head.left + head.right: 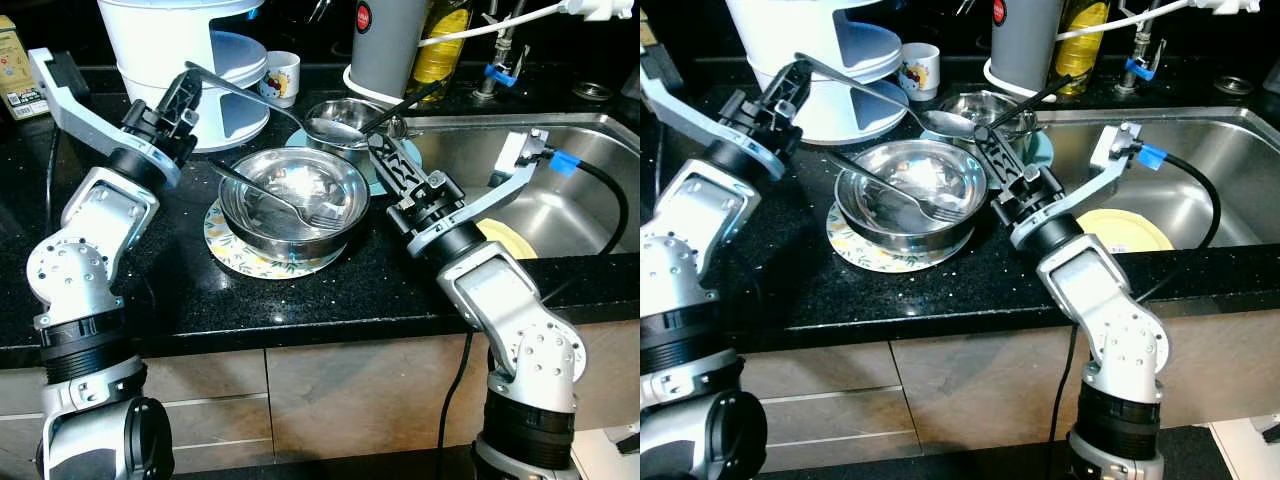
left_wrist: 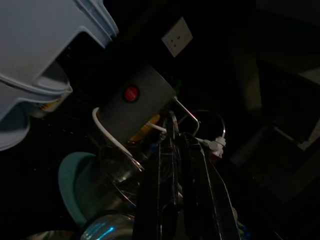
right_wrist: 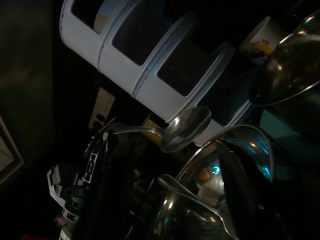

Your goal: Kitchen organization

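Left pincer (image 1: 186, 92) holds a spoon (image 1: 335, 130) over the bowls on the black surface (image 1: 150, 290).

The left pincer is clamped on the spoon's handle end, and the spoon's head hangs above a small steel bowl (image 1: 345, 113) on a teal plate. The right pincer (image 1: 385, 140) sits beside that small bowl; whether its fingers are apart or together cannot be told. A fork (image 1: 270, 195) lies in the large steel bowl (image 1: 293, 200), which rests on a patterned plate (image 1: 255, 260). The sink (image 1: 560, 200) lies to the right.

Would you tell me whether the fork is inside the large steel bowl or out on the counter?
Inside. The fork lies in the large steel bowl, tines down on the bottom and handle leaning over the rim toward the left hand.
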Robot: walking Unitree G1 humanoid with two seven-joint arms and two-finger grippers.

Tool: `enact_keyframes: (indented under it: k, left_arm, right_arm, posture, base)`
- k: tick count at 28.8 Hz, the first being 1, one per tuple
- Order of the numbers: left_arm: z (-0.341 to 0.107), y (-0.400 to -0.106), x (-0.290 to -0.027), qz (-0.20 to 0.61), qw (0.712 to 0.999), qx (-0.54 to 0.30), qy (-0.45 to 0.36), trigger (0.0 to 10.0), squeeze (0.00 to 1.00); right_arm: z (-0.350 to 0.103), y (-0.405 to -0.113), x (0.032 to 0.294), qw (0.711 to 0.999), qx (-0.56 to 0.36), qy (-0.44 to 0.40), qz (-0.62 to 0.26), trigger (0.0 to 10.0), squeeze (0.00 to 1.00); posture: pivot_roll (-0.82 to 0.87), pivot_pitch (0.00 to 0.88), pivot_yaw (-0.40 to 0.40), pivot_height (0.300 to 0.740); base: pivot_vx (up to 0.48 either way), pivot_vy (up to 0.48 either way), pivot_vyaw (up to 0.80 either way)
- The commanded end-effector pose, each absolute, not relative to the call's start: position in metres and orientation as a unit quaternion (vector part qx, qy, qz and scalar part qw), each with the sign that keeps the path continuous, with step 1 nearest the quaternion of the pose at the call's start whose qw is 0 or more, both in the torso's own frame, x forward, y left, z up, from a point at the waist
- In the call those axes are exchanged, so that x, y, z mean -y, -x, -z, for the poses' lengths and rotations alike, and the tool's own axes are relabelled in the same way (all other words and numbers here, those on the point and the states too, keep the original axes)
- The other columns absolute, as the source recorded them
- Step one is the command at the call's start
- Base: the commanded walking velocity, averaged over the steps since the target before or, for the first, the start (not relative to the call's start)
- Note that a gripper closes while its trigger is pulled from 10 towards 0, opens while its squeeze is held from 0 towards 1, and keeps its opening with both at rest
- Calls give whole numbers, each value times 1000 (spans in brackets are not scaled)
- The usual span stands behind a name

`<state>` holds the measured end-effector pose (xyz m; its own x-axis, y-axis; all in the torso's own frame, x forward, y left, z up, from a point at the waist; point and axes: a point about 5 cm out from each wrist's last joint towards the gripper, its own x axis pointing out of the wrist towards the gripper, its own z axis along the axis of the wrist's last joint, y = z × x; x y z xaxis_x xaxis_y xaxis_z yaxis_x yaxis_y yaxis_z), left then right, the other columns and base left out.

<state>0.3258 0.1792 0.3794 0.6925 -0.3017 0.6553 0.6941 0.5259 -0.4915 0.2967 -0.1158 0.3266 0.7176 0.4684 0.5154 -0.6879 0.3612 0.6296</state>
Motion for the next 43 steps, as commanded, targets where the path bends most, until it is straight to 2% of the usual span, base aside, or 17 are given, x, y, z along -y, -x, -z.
enact_keyframes:
  k: [1, 3, 4, 5, 14, 24, 25, 26, 43]
  left_arm:
    - [-381, -321, -175, 316, 829, 261, 381, 0, 0]
    - [-381, -321, -172, 327, 824, 259, 383, 0, 0]
    - [-381, -320, -170, 336, 819, 258, 387, 0, 0]
    - [-381, -320, -168, 340, 818, 256, 387, 0, 0]
    - [-374, -313, -148, 395, 811, 227, 368, 0, 0]
    - [-371, -313, -150, 397, 816, 224, 356, 0, 0]
    - [-371, -313, -152, 395, 817, 224, 356, 0, 0]
    - [-370, -313, -152, 394, 817, 225, 356, 0, 0]
    - [-369, -314, -155, 389, 826, 222, 343, 0, 0]
  right_arm:
    - [-326, -297, 115, 822, 119, -434, -349, 10000, 1000]
    - [-324, -298, 115, 825, 111, -435, -342, 10000, 969]
    - [-323, -298, 114, 827, 107, -435, -340, 10000, 267]
    - [-323, -299, 114, 827, 106, -436, -340, 10000, 0]
    - [-323, -300, 111, 824, 104, -440, -341, 10000, 0]
    - [-324, -300, 111, 822, 107, -449, -334, 10000, 0]
    - [-324, -300, 111, 821, 108, -451, -334, 7725, 0]
    - [-325, -300, 111, 819, 108, -453, -335, 0, 0]
    - [-327, -300, 114, 812, 115, -465, -334, 0, 0]
  posture:
    - [4, 255, 17, 740]
    - [2, 251, 17, 740]
    - [2, 251, 17, 740]
    - [2, 251, 17, 740]
    - [0, 240, 22, 740]
    - [-1, 239, 22, 740]
    - [0, 238, 22, 740]
    - [0, 238, 22, 740]
    - [0, 249, 21, 740]
  base:
    - [0, 0, 0]
    - [0, 0, 0]
    - [0, 0, 0]
    - [0, 0, 0]
    - [0, 0, 0]
    - [0, 0, 0]
    - [0, 0, 0]
    - [0, 0, 0]
    - [0, 0, 0]
